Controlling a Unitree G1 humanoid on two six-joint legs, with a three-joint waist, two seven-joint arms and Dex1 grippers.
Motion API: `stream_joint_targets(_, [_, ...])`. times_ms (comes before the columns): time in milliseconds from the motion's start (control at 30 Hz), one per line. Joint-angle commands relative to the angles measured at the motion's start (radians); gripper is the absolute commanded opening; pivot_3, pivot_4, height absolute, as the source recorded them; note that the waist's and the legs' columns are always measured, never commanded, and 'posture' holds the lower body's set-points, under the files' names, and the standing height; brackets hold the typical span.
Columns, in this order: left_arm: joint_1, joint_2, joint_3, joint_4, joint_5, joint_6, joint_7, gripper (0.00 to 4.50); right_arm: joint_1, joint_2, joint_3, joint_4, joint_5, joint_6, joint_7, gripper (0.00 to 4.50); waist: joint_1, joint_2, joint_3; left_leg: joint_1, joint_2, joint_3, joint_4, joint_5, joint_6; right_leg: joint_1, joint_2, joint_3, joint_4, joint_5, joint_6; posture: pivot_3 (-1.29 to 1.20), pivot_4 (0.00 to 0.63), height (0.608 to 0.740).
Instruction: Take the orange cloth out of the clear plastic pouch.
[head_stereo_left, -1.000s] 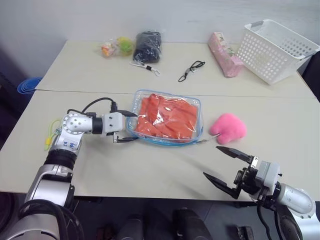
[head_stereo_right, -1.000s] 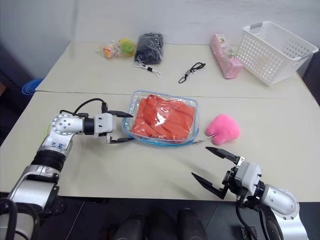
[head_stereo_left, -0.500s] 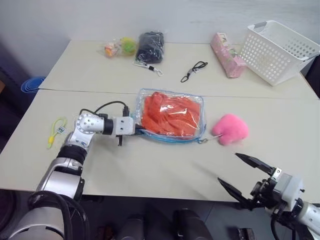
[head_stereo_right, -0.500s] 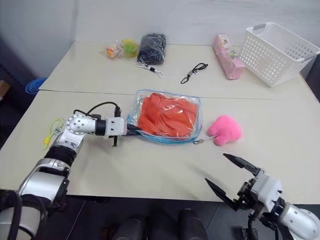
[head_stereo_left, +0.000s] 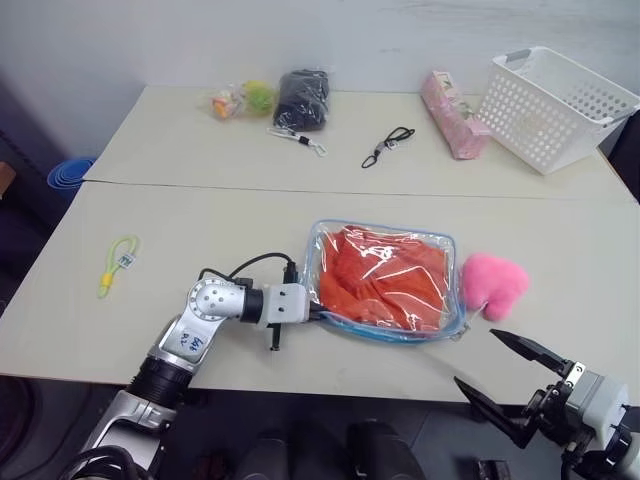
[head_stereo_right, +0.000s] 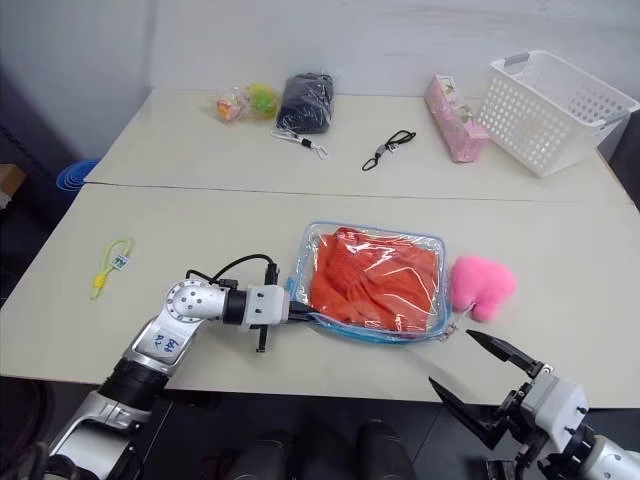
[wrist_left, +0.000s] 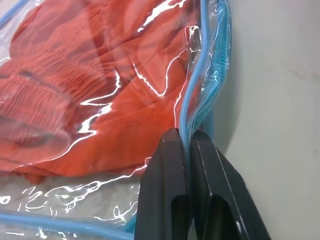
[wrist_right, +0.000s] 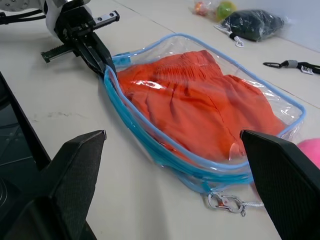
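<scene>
Cloth: we see the orange cloth bunched in folds, fully inside the clear pouch, which lies flat on the near table close to its front edge.
Pouch edge: its blue zipper trim runs all round; the side nearest our left arm is lifted slightly where it is pinched.
Left gripper: our left gripper has its two black fingers pressed together on the pouch's blue-trimmed edge.
Right gripper: our right gripper hangs past the table's front edge, near the pouch's corner, fingers spread wide, holding nothing.
Right of pouch: a pink plush toy sits just beside the pouch, touching or nearly so; a small metal clip lies at the pouch's near corner.
Open room: bare tabletop stretches left of the pouch to a yellow-green loop.
Far table: white basket, pink packet, black cord, black bag and a small bag of toys stand well apart from the pouch.
</scene>
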Motion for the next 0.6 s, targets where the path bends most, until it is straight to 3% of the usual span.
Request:
stream_joint_targets(33, [0.02,-0.022,-0.013,-0.111,0.018,0.151,0.065,0.04,-0.007,-0.001,-0.043,0.011,0.024,-0.014,0.003,4.5,0.001,0.0,0.0,0.0,0.0,0.0,0.0,0.0,0.0,0.0,0.0,0.0,0.0,0.0,0.0,0.0,0.15,0.74])
stream_joint_targets(300, [0.029,-0.06,-0.037,-0.192,0.015,0.318,0.13,0.04,-0.046,0.006,-0.064,0.034,0.015,-0.018,-0.019,4.5,0.0,0.0,0.0,0.0,0.0,0.0,0.0,0.0,0.0,0.0,0.0,0.0,0.0,0.0,0.0,0.0,0.15,0.74])
stream_joint_targets(433, [0.017,-0.091,0.011,-0.229,-0.079,0.432,0.124,0.98,-0.084,-0.029,-0.106,0.034,0.074,0.115,-0.087,4.5,0.0,0.0,0.0,-0.001,0.0,0.0,0.0,0.0,0.0,0.0,0.0,0.0,0.0,0.0,0.0,0.0,0.15,0.74])
stream_joint_targets(600, [0.0,-0.07,0.054,-0.228,-0.164,0.444,0.08,2.54,-0.191,-0.098,-0.168,0.117,0.149,0.296,-0.148,4.5,-0.002,0.001,0.0,-0.001,0.0,-0.001,0.001,0.001,-0.001,0.0,0.0,-0.001,0.0,0.0,0.0,0.0,0.15,0.74])
